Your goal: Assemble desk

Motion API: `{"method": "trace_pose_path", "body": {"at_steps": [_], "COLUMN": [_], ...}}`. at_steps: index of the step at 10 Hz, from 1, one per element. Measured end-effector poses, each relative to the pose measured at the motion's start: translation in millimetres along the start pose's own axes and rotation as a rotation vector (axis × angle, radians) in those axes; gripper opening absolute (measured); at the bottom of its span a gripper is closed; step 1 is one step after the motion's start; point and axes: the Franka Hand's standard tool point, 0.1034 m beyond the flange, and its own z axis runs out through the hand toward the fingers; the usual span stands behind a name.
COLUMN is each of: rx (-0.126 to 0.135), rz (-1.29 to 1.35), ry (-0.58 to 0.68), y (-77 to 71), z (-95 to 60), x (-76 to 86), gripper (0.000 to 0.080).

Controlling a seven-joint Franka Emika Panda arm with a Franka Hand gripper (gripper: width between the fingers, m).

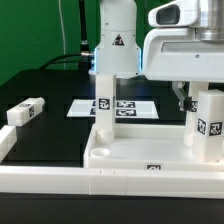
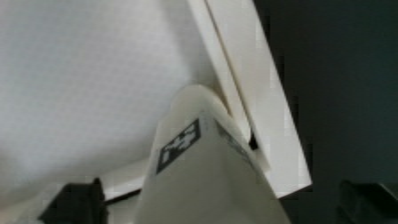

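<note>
The white tray-like tabletop (image 1: 130,150) lies upside down at the front, its rim up. One white tagged leg (image 1: 103,98) stands upright at its far corner on the exterior view's left. A second leg (image 1: 207,125) stands upright at the exterior view's right side. My gripper (image 1: 192,98) hangs over that leg, open. In the wrist view the leg (image 2: 192,150) rises between my dark fingertips (image 2: 71,205), with a gap on each side, beside the tabletop's rim (image 2: 240,70). My gripper (image 2: 214,208) holds nothing. A third leg (image 1: 25,112) lies loose on the black table.
The marker board (image 1: 85,106) lies flat behind the tabletop. A long white border rail (image 1: 50,185) runs along the front. The arm's white base (image 1: 115,40) stands at the back.
</note>
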Motion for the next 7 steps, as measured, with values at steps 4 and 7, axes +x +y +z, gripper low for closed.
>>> {"method": "trace_pose_path", "body": {"at_steps": [4, 7], "rx": [-0.027, -0.033], "rz": [-0.329, -0.383], "ry": [0.002, 0.002], "y": [2.1, 3.7], "z": [0.1, 0.1], "x": [0.4, 1.0], "gripper": [0.0649, 0.0386]}}
